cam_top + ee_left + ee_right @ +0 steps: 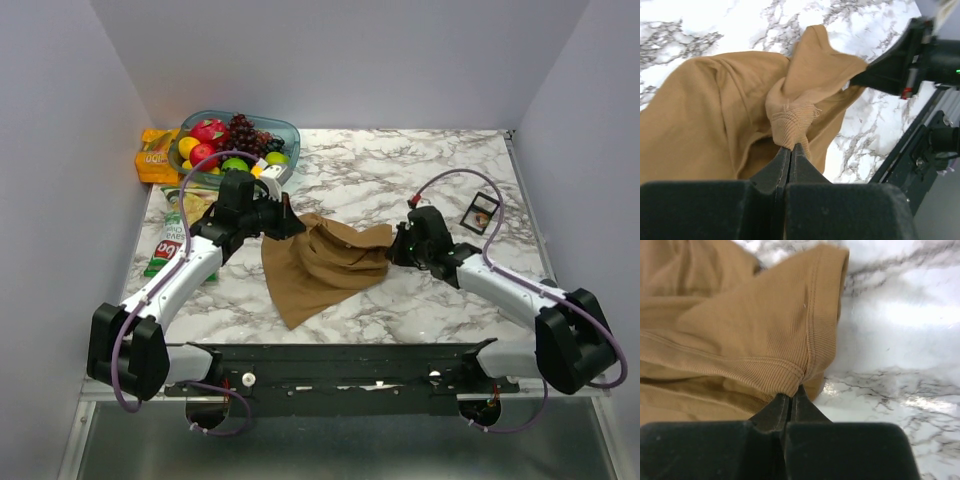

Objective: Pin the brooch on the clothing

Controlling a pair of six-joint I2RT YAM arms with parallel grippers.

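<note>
The tan-brown tank top lies bunched on the marble table between my two arms. My left gripper is shut on a ribbed edge of the top at the back; in the left wrist view the gripper pinches a fold of the cloth. My right gripper is shut on the top's right edge; in the right wrist view the gripper grips the ribbed hem. The brooch, tiny with reddish bits, sits in a small black square tray right of the right gripper.
A glass bowl of fruit stands at the back left, with an orange packet beside it. A green-and-white chips bag lies under the left arm. White walls close in both sides. The right arm shows in the left wrist view.
</note>
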